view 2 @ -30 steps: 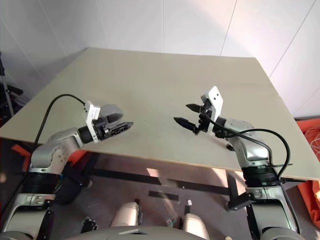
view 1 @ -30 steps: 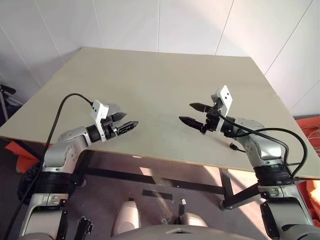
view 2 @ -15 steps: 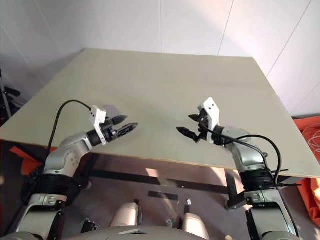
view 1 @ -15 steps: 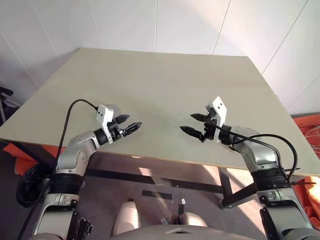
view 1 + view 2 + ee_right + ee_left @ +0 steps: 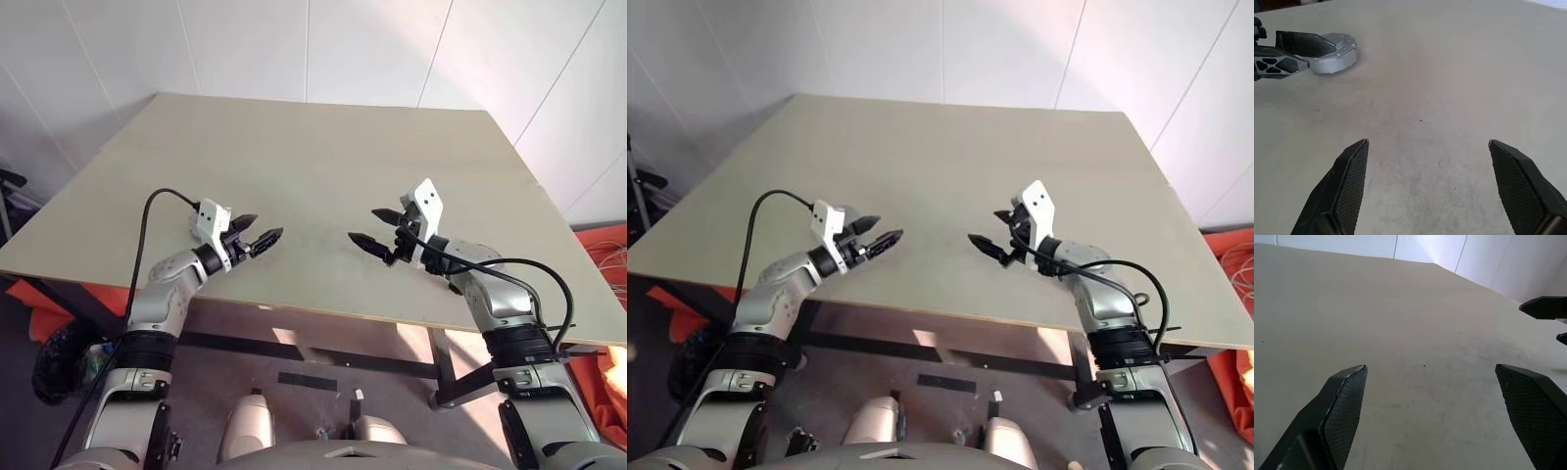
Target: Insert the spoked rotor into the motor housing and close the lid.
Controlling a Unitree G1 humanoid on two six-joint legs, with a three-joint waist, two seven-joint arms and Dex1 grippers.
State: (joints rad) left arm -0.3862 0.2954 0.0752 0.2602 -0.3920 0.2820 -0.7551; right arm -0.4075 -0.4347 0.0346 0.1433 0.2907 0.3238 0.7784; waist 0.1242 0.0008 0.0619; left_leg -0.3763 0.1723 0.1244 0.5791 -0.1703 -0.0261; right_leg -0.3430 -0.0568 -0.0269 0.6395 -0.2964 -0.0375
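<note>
Both my grippers hover empty over the near part of the beige table [image 5: 313, 147], pointing inward at each other. The left gripper [image 5: 261, 227] is open, and its fingers [image 5: 1344, 401] stand wide apart. The right gripper [image 5: 366, 225] is open too, its fingers [image 5: 1347, 181] well spread. A flat round silver-grey disc [image 5: 1334, 54] lies on the table just behind the left gripper's fingers [image 5: 1303, 44]. No spokes show from here, so I cannot tell whether it is the spoked rotor or the lid. The motor housing is out of view.
Bare tabletop stretches between the two grippers and beyond them to the far edge. White wall panels rise behind the table. The right gripper's black fingertips [image 5: 1545, 307] show in the left wrist view.
The head camera shifted slightly. The left gripper has reached a little further forward and inward over the table, and the right has eased down and forward. Both stay open.
</note>
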